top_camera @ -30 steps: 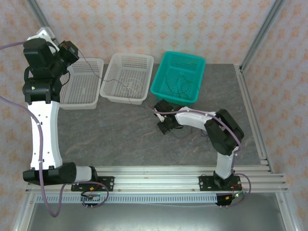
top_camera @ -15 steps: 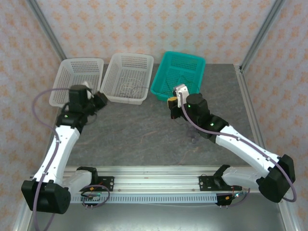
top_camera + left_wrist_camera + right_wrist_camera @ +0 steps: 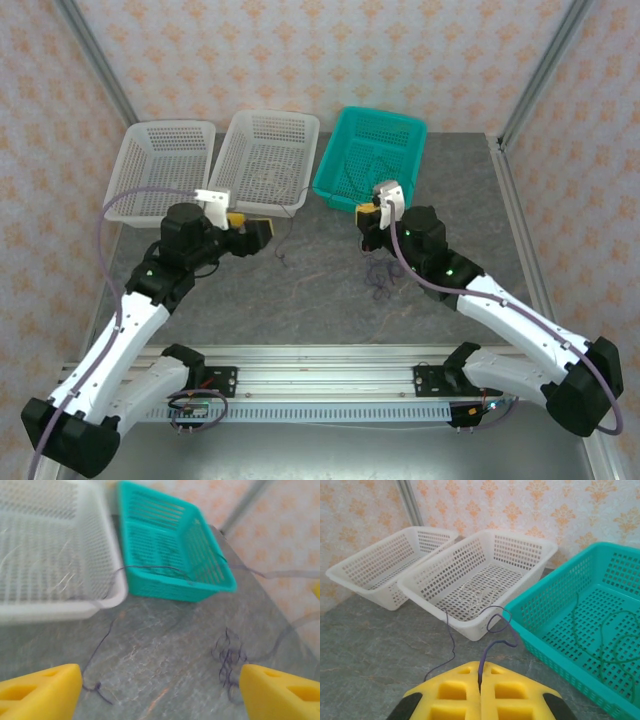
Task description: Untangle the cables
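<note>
Thin purple cables (image 3: 381,282) lie tangled on table (image 3: 300,295), green cables (image 3: 576,612) in teal basket (image 3: 545,607).

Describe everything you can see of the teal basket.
The teal rectangular plastic basket stands upright at the far side of the grey stone-look table, just right of the white slotted plastic basket. Whether the two touch cannot be told. It has slotted walls and floor and a flared rim, and looks intact. A thin green wire lies looped on its floor.

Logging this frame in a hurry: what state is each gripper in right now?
Left gripper: open, holding nothing.
Right gripper: closed on a hair-thin purple wire.
</note>
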`<move>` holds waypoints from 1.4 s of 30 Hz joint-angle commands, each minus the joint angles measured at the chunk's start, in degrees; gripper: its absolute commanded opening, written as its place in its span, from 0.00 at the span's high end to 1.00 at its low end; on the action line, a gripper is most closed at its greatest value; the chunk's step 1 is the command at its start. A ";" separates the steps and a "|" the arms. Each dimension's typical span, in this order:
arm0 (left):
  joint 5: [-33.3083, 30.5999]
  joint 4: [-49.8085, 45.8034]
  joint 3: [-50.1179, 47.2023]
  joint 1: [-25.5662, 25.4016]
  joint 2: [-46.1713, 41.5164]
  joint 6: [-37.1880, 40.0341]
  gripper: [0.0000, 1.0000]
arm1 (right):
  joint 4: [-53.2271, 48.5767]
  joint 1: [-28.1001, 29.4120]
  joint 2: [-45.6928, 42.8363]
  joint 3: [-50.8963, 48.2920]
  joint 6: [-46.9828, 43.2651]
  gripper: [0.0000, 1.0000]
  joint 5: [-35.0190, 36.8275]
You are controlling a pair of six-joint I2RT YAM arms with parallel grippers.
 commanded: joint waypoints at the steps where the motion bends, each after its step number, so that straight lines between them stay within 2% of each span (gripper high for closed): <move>1: -0.14 4.53 2.97 -8.90 2.08 20.49 0.15 | 3.12 -0.06 -2.19 -0.94 0.53 1.00 -5.05; 3: -4.24 9.24 1.50 -13.36 4.71 28.91 0.14 | 4.90 -0.08 -3.33 -1.67 0.71 1.00 -6.23; 8: -6.53 25.52 -0.41 -13.96 14.96 35.63 0.10 | 5.70 -0.13 -5.80 -1.66 1.98 1.00 -8.96; 13: -12.50 37.27 4.20 -14.22 28.01 34.25 0.05 | 5.23 -0.07 -6.53 -1.60 3.14 1.00 -12.17; 15: -13.62 40.79 6.54 -14.22 32.50 32.97 0.05 | 5.01 -0.12 -6.75 -1.70 3.68 1.00 -12.77; 17: -17.35 43.39 8.61 -14.25 36.21 30.95 0.07 | 4.91 -0.11 -7.01 -1.95 4.03 1.00 -13.10; 18: -19.80 44.35 9.47 -14.22 37.42 30.24 0.10 | 4.83 -0.10 -7.18 -2.15 4.20 1.00 -12.95; 19: -22.62 45.31 10.22 -14.16 38.38 29.27 0.18 | 4.57 -0.13 -7.41 -2.50 4.31 1.00 -12.51; 20: -24.93 45.62 11.09 -14.07 38.61 28.47 0.32 | 4.31 -0.13 -7.62 -3.08 4.36 1.00 -11.87; 21: -25.67 45.45 11.76 -13.90 38.22 27.75 0.50 | 4.09 -0.06 -7.84 -3.71 4.41 1.00 -11.24; 22: -25.53 44.14 12.70 -13.80 37.20 26.85 0.77 | 3.87 -0.11 -7.98 -4.62 4.49 1.00 -10.50; 23: -24.83 41.02 14.43 -13.70 36.05 26.09 0.96 | 3.70 -0.13 -8.04 -5.67 4.58 1.00 -9.54; 24: -23.80 37.44 16.37 -13.70 34.93 25.66 1.00 | 3.67 -0.13 -7.98 -6.62 4.87 1.00 -8.90; 25: -22.41 33.11 18.72 -13.70 33.91 25.17 1.00 | 3.82 -0.10 -7.61 -7.86 5.29 0.99 -8.16; 27: -19.65 26.71 22.39 -13.70 32.19 24.82 1.00 | 4.52 -0.09 -6.17 -10.05 6.22 0.90 -7.79; 29: -18.60 23.67 24.14 -13.70 30.30 24.66 1.00 | 6.78 -0.09 -3.44 -12.77 7.85 0.72 -7.57; 30: -18.91 22.75 24.72 -13.72 29.57 24.49 1.00 | 8.30 -0.13 -2.00 -14.04 8.80 0.58 -7.38; 31: -19.57 21.64 25.42 -13.70 28.75 24.39 1.00 | 10.55 -0.12 -0.19 -15.70 9.89 0.51 -6.79; 34: -20.47 19.06 27.37 -13.71 26.61 24.40 1.00 | 15.09 -0.09 5.69 -18.86 13.83 0.44 -2.12; 38: -21.79 16.08 31.33 -13.61 24.95 24.30 1.00 | 16.09 -0.12 14.11 -19.19 17.57 0.42 0.10; 42: -23.86 11.51 36.80 -13.44 25.37 25.22 1.00 | 15.11 -0.11 20.23 -18.62 22.94 0.55 5.77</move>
